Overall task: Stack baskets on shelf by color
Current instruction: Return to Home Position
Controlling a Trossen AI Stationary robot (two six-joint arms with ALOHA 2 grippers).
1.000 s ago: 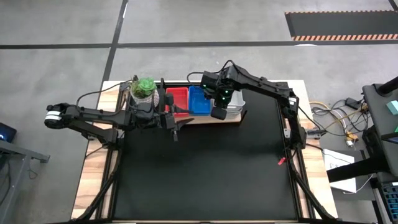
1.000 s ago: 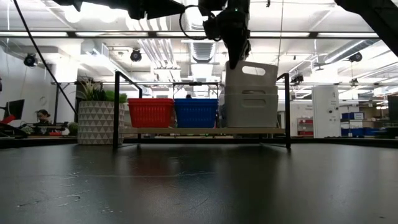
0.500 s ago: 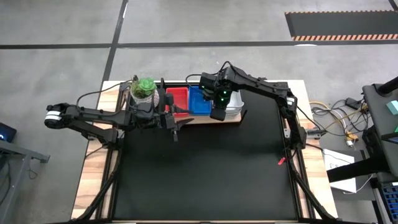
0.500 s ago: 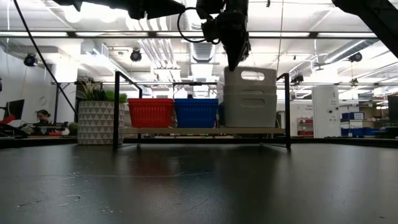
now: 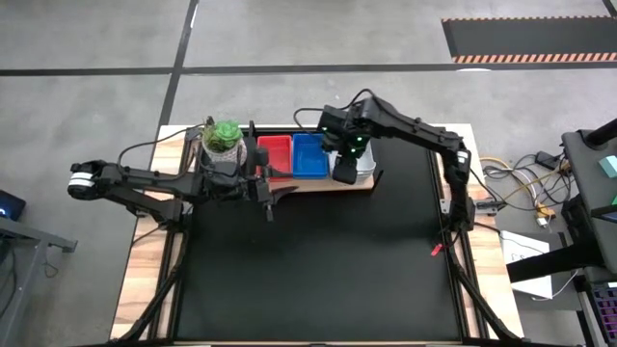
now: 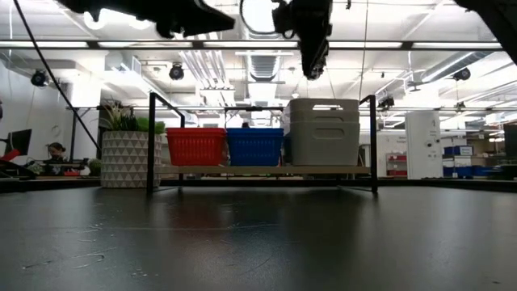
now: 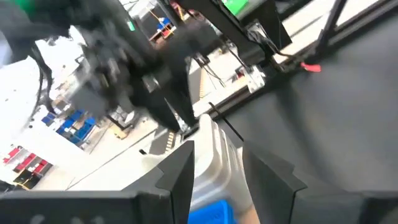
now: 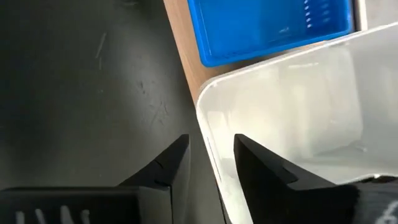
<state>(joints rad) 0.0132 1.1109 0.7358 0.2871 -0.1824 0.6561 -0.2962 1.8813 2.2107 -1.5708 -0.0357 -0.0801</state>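
Observation:
On the light-wood shelf (image 6: pixel 266 170) at the table's far edge stand a red stack of baskets (image 6: pixel 195 146), a blue stack (image 6: pixel 254 146) and a whitish-grey stack (image 6: pixel 323 132), each resting flat on its base. My right gripper (image 6: pixel 311 71) hangs open just above the grey stack's near left corner (image 8: pixel 208 118), with clear air between them in the low view. In the right wrist view the rim of that corner runs below the gap between the fingers. My left gripper (image 5: pixel 267 200) waits open over the table in front of the red stack.
A white patterned plant pot (image 6: pixel 125 159) with green leaves stands left of the shelf. A black metal frame (image 6: pixel 373 141) rises around the shelf's ends. The black tabletop (image 5: pixel 318 270) stretches toward the near edge.
My right gripper has opened, let go of the top grey basket and risen. The basket, held higher and tipped a second ago, has sunk into the grey stack and now sits level.

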